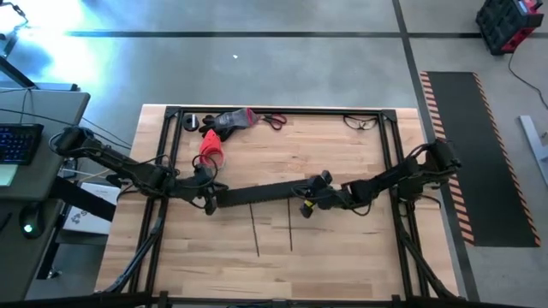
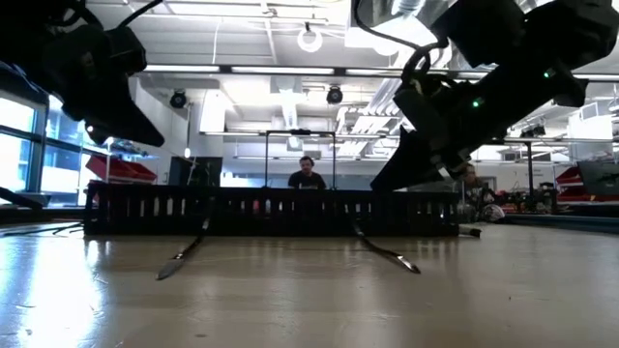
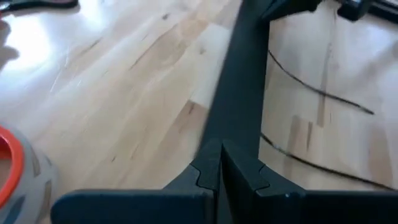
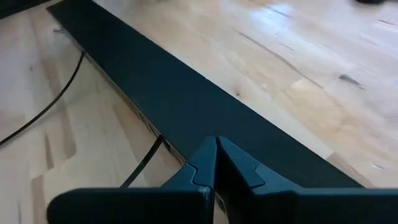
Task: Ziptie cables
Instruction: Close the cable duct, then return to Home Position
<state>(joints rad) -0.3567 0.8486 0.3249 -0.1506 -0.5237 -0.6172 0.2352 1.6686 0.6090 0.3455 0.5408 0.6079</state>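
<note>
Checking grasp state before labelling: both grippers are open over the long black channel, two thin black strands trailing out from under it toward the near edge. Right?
Not quite: both grippers are shut. The left wrist view shows the left gripper with its fingers pressed together over the long black channel; the right wrist view shows the right gripper likewise. The two thin strands do trail out.

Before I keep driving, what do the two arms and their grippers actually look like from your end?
Both arms are dark, jointed and slim, with black cables looped along them. The left gripper and right gripper each have two dark, angular fingers with notched, stepped tips. One arm shows small green indicator lights in the low view.
</note>
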